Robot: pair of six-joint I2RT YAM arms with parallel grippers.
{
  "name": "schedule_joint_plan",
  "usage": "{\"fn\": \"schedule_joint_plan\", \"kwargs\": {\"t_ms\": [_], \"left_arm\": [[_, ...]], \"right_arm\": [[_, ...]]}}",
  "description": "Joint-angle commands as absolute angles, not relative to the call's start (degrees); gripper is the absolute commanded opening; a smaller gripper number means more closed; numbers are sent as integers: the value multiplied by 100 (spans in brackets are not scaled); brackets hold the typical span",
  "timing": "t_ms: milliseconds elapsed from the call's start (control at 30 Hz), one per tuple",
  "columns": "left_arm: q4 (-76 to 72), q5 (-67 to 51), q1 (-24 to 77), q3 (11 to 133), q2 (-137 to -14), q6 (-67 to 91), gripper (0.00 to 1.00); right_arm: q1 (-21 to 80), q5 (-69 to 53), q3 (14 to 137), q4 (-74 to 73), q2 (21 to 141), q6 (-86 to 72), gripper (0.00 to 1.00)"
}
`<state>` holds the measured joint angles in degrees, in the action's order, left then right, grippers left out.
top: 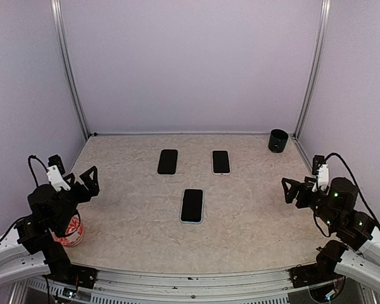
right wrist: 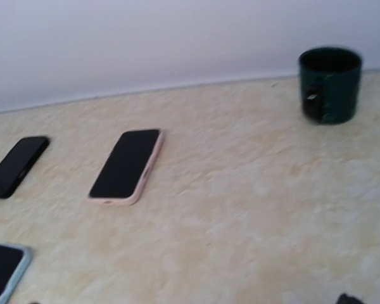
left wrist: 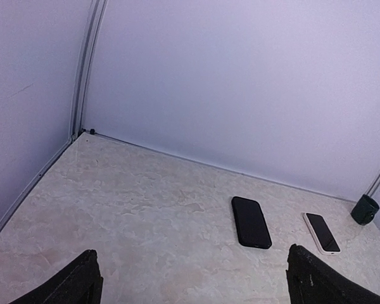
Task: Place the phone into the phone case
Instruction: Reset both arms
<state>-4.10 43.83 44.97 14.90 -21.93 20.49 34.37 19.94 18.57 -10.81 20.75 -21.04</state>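
- Left gripper (top: 82, 179): fingers (left wrist: 69, 285) spread apart, holding nothing, raised over the near-left of the worktop (top: 253, 215); a red-and-white cup (top: 71, 233) stands below the arm.
- Right gripper (top: 292, 190): fingers parted, holding nothing, raised over the near-right edge; in its own wrist view barely a fingertip shows.
- Phone with pale blue rim (top: 192, 206): flat, screen up, nearest the arms at mid-worktop, apart from both grippers. The rim looks like a case already around it.
- Black slab (top: 168, 161): flat, farther back and left. Whether it is a bare phone or an empty case cannot be told.
- Phone with pale pink rim (top: 221, 162): flat, screen up, farther back and right, well apart from the black slab; the rim reads as a case.
- Dark green mug (top: 278, 140): upright in the far-right corner, clear of the phones.
- Judgement: the scene fits phones lying cased as well as one piece waiting to be mated. Any seating would want corners aligned first, then pressed in edge by edge, with the other arm steadying the case.
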Motion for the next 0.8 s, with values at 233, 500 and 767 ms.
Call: {"fn": "schedule_joint_plan", "kwargs": {"t_ms": [233, 500, 767], "left_arm": [[-1377, 4772, 4465, 1063, -2204, 1204, 99], [-1364, 4858, 4458, 1007, -2152, 1217, 99], [-1231, 4791, 4465, 995, -1944, 1351, 99]], "right_arm": [[3401, 2800, 1605, -647, 1470, -1759, 100], [3401, 3181, 1574, -598, 1301, -1628, 100], [3401, 3173, 1602, -621, 1319, -1610, 100]]}}
